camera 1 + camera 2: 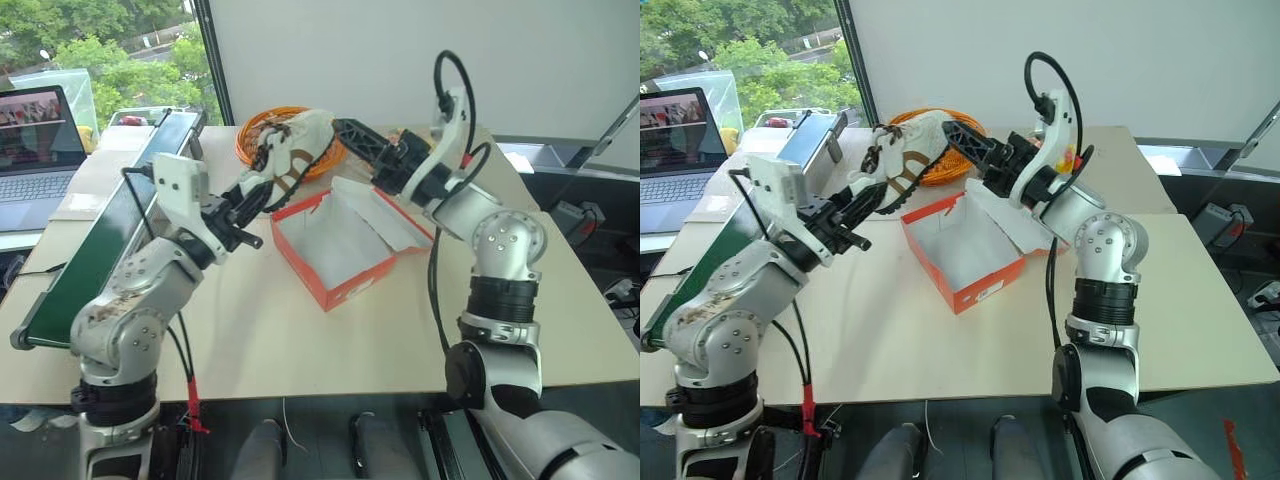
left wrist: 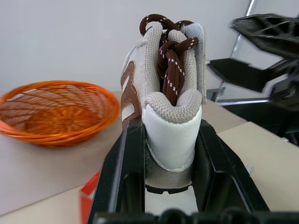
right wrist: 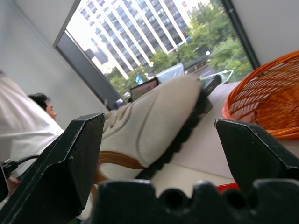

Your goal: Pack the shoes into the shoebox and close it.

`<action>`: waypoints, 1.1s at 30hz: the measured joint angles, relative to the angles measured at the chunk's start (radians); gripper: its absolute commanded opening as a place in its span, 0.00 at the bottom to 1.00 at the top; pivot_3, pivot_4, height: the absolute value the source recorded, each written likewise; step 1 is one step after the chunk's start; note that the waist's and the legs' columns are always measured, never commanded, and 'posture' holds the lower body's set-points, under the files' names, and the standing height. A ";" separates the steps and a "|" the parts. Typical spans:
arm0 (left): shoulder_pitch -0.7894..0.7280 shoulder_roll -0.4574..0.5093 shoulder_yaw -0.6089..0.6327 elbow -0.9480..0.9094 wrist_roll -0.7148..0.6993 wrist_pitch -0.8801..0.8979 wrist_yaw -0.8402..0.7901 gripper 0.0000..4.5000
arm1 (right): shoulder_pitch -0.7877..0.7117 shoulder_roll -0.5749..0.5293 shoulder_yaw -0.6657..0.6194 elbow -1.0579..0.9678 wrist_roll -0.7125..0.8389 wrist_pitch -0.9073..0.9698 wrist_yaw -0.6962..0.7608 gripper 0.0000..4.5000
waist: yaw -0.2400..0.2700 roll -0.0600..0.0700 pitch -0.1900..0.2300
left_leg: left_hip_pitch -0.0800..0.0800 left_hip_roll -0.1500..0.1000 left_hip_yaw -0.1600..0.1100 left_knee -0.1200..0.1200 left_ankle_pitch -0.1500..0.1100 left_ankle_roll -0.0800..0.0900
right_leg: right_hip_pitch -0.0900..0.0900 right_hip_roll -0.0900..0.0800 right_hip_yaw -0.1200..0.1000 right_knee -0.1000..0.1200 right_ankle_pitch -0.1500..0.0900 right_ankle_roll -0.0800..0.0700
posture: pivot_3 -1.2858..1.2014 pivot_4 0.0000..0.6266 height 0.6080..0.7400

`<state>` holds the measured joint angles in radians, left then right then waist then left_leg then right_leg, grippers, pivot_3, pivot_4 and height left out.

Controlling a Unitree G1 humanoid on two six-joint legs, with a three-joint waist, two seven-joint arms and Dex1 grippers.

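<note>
One white shoe (image 1: 292, 148) with brown laces and tan trim hangs in the air over the table, between the shoebox and the basket. My left gripper (image 1: 258, 190) is shut on its heel (image 2: 170, 135), which sits squeezed between the two black fingers (image 2: 119, 168). My right gripper (image 1: 345, 133) stands open at the shoe's toe (image 3: 159, 116). The toe lies just ahead of the wide-apart fingers (image 3: 70, 158); I cannot tell whether they touch it. The red-orange shoebox (image 1: 298, 268) rests open on the table below, white inside, its lid (image 1: 390, 215) folded back to the right.
A round orange wicker basket (image 1: 262, 128) stands behind the shoe. A long green-topped board (image 1: 95, 250) runs along the table's left side, with a laptop (image 1: 35, 140) beyond it. A person (image 3: 42, 105) shows far back in the right wrist view.
</note>
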<state>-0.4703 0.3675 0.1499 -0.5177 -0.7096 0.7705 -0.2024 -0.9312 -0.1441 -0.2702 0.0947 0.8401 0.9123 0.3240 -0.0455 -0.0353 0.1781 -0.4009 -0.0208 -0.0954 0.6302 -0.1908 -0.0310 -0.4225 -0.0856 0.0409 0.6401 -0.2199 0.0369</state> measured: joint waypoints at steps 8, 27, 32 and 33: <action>-0.022 -0.052 -0.033 -0.018 -0.001 0.008 0.045 0.22 | -0.004 0.002 0.006 0.029 -0.004 -0.032 0.012 0.94 | -0.001 0.000 0.000 | 0.000 0.000 0.000 0.000 0.000 0.000 | 0.000 0.000 0.000 0.000 0.000 0.000 | 0.52 0.24 1.00; 0.084 0.029 0.041 -0.059 -0.136 0.090 0.015 0.76 | -0.027 -0.010 0.039 0.068 -0.017 -0.061 0.044 0.10 | -0.001 0.000 0.000 | 0.000 0.001 0.000 0.000 0.000 0.000 | 0.000 0.001 0.000 0.000 0.000 0.000 | 0.52 0.24 1.00; 0.152 0.144 0.152 -0.054 -0.171 0.111 -0.005 0.76 | -0.066 -0.133 0.170 0.155 -0.176 -0.114 0.145 0.10 | -0.004 0.000 0.000 | 0.000 0.001 0.001 0.000 0.000 0.000 | -0.001 0.001 0.001 -0.001 0.000 0.000 | 0.52 0.24 1.00; 0.161 0.157 0.174 -0.053 -0.170 0.110 -0.004 0.76 | -0.076 -0.162 0.203 0.186 -0.222 -0.139 0.175 0.10 | -0.003 0.000 0.000 | 0.000 0.001 0.001 0.000 0.000 0.000 | 0.000 0.001 0.001 -0.001 0.000 0.000 | 0.52 0.24 1.00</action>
<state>-0.3090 0.5242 0.3235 -0.5705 -0.8798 0.8807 -0.2063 -1.0072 -0.3061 -0.0674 0.2812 0.6176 0.7732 0.4994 -0.0481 -0.0348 0.1784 -0.4004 -0.0202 -0.0943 0.6301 -0.1909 -0.0310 -0.4228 -0.0849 0.0414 0.6393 -0.2202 0.0372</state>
